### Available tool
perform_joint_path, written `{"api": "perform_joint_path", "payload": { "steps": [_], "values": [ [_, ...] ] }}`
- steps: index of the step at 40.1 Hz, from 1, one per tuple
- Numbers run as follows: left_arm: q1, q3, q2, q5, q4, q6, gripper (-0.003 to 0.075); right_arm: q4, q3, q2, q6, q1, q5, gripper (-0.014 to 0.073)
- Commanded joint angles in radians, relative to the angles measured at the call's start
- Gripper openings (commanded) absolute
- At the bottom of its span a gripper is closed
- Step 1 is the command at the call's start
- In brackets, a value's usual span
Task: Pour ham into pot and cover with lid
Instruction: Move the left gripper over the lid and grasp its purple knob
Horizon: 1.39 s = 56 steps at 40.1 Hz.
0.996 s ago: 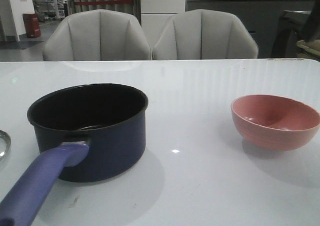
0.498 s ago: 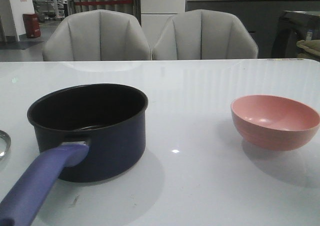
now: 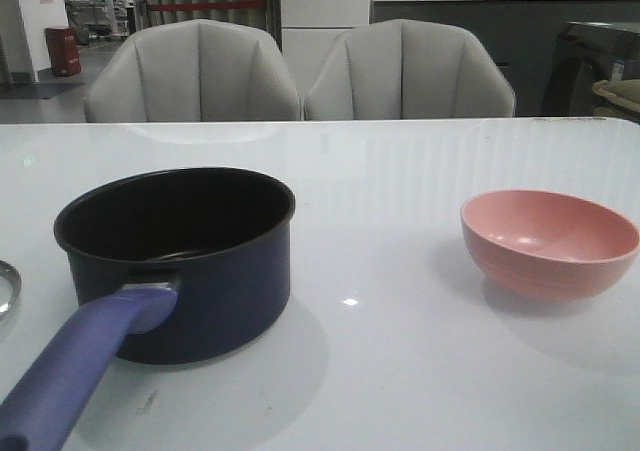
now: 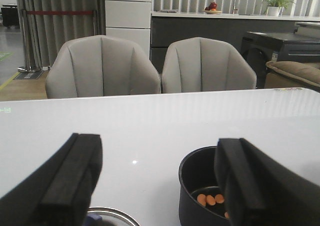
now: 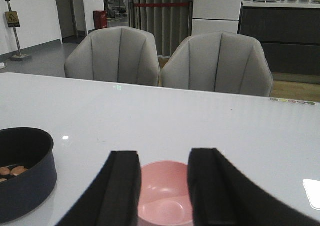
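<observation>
Ham (image 4: pixel 210 200) is sitting in the saucepan (image 3: pixel 190 261) near the bench's (image 3: pixel 400 171) left edge, and the empty pink bowl (image 3: pixel 550 241) is over by the right edge. Lid (image 3: pixel 5 289) just peeks in at the far left. Left gripper (image 4: pixel 160 186) has its jaws wide apart with nothing in them, right gripper (image 5: pixel 165 186) also has its jaws apart.

Dark figure gone from far right background; pink bowl (image 3: pixel 550 243) brighter.

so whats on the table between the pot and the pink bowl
Nothing: in the front view the white table is bare between the pot and the pink bowl, apart from a small glint of light.
</observation>
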Motion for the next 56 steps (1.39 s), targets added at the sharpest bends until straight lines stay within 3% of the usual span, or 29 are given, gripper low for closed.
{"api": "perform_joint_path", "payload": {
  "steps": [1,15,25,33,37,45,51,56],
  "values": [
    [-0.008,-0.025,0.012,-0.087,-0.009,0.0,0.0522,0.013,0.001,0.001,-0.008,-0.001,-0.06,0.036],
    [-0.008,-0.102,0.148,0.032,-0.004,-0.047,0.0535,0.013,0.038,0.001,-0.008,-0.001,-0.027,0.036],
    [-0.006,-0.295,0.354,0.204,0.017,-0.047,0.0705,0.013,0.038,0.001,-0.008,-0.002,-0.027,0.036],
    [-0.006,-0.467,0.574,0.421,0.114,-0.197,0.0701,0.013,0.038,0.001,-0.008,-0.002,-0.027,0.036],
    [-0.006,-0.54,0.68,0.505,0.116,-0.205,0.0701,0.013,0.038,0.001,-0.008,-0.002,-0.027,0.036],
    [-0.003,-0.622,0.884,0.554,0.122,-0.205,0.0701,0.013,0.038,0.001,-0.008,-0.002,-0.027,0.036],
    [0.089,-0.661,1.002,0.577,0.079,-0.195,0.0701,0.013,0.038,0.001,-0.008,-0.002,-0.027,0.036],
    [0.2,-0.706,1.102,0.603,-0.048,-0.042,0.0701,0.013,0.038,0.001,-0.008,-0.002,-0.027,0.036]
  ]
}}
